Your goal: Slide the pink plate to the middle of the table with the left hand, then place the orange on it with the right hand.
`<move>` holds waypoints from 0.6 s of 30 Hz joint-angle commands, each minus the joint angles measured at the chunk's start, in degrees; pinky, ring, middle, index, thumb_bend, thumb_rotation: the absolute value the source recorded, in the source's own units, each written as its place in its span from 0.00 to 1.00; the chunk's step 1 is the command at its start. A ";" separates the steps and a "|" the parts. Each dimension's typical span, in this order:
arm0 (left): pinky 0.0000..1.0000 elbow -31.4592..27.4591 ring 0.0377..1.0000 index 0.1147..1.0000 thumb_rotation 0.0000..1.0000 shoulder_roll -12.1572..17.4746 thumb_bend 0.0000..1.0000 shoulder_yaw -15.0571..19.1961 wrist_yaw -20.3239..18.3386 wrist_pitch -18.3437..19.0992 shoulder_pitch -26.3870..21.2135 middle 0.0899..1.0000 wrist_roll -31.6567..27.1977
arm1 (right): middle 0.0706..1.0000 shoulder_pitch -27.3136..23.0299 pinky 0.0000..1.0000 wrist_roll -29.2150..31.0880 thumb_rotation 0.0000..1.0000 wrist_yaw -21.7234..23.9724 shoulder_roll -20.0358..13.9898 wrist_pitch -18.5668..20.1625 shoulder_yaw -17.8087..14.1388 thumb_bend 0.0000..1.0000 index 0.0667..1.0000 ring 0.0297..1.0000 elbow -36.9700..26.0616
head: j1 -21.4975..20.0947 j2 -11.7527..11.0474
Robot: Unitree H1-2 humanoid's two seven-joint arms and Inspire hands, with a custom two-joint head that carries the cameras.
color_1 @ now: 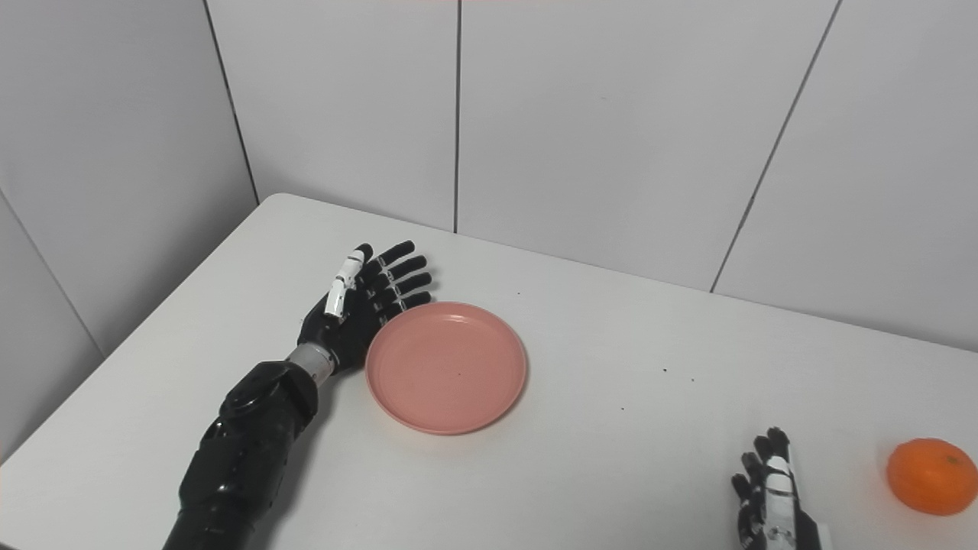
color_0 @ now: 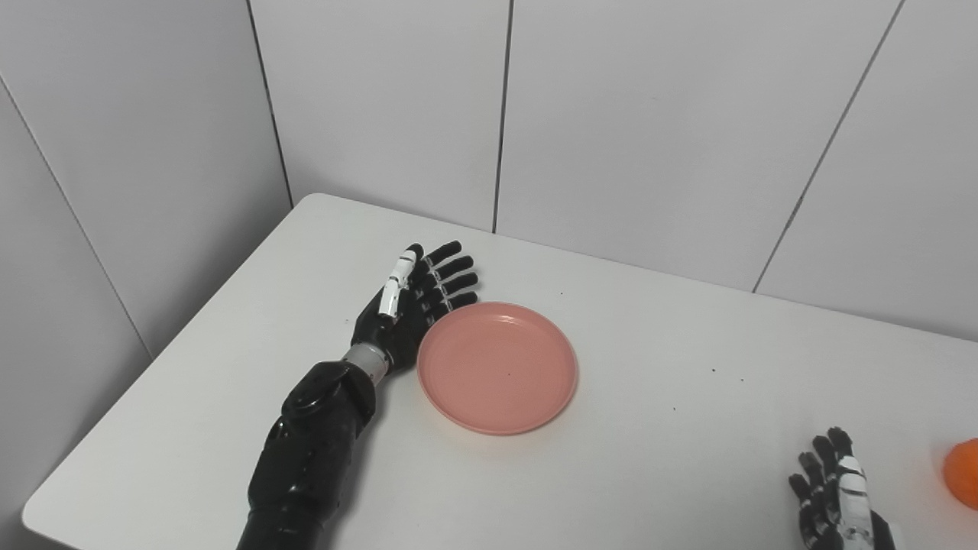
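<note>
Just beside splayed left hand [color_0: 409, 305]: round, shallow pink plate [color_0: 497, 367], bare; right hand [color_1: 772, 496] fingers apart.

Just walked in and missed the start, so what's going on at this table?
A humanoid robot is working at a white table. Its left hand, open with fingers straight, sits against the left rim of a round, empty pink plastic plate, seemingly to push it sideways. The right hand waits low at the near edge, open and holding nothing. A small round orange lies on the table to that hand's right, not yet picked up.
</note>
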 commanded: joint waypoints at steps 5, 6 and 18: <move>0.72 -1.93 0.76 0.74 1.00 -1.54 0.30 -1.33 0.42 3.26 0.24 0.76 0.55 | 0.99 -1.16 0.99 -0.38 1.00 0.11 0.82 -3.35 -0.16 0.19 1.00 0.98 -0.92 | -0.49 0.33; 0.72 -2.25 0.76 0.74 1.00 -1.75 0.30 -1.47 0.51 3.24 0.35 0.75 0.69 | 0.99 -1.19 0.99 -0.35 1.00 0.02 0.93 -3.19 -0.24 0.19 1.00 0.98 -0.95 | -0.49 0.36; 0.73 -6.48 0.76 0.74 1.00 -5.03 0.30 -4.29 1.65 4.81 1.89 0.76 1.86 | 0.99 -1.19 1.00 -0.90 1.00 0.41 0.82 -2.92 0.04 0.21 1.00 0.99 -1.59 | -1.36 1.13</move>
